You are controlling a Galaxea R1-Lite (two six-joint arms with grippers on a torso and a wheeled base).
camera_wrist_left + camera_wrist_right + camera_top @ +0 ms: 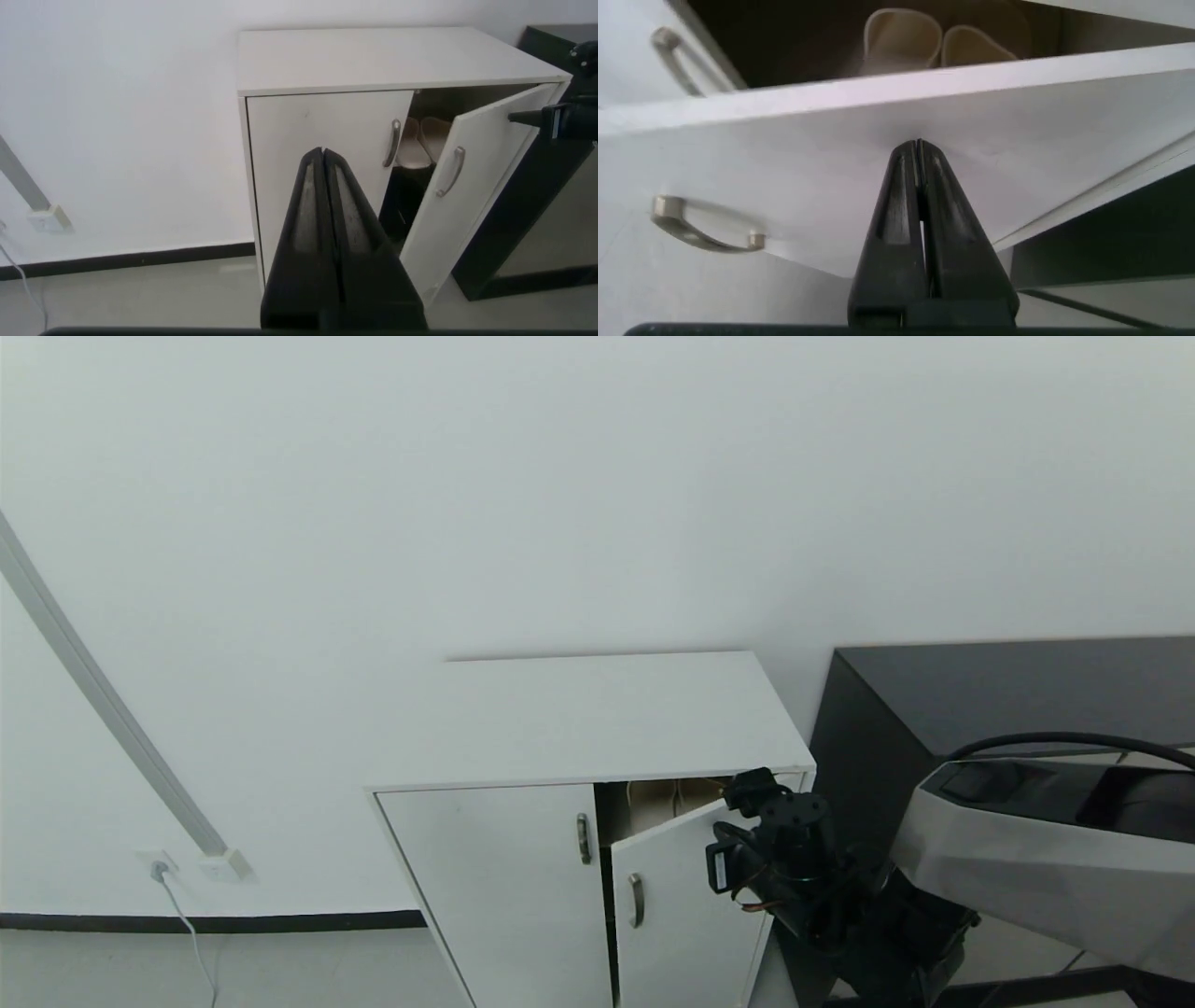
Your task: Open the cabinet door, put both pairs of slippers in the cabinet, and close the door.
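1. Lower centre of the head view: the cabinet (607,719) has its right door (686,905) ajar.
2. Slippers (938,42) sit inside, upper middle of the right wrist view. I can't tell if both pairs are there, but I'd say you're on the closing step.
3. The right gripper (918,145) is pinched closed and empty, tips at the door's outer face.
4. The left gripper (322,151) is closed too, holding nothing, well off the cabinet.
5. Next: push the door steadily until it sits flush.

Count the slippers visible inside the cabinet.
2. One beige slipper and its mate stand side by side inside the cabinet, behind the ajar right door. More may be hidden behind the doors or in the dark lower part.
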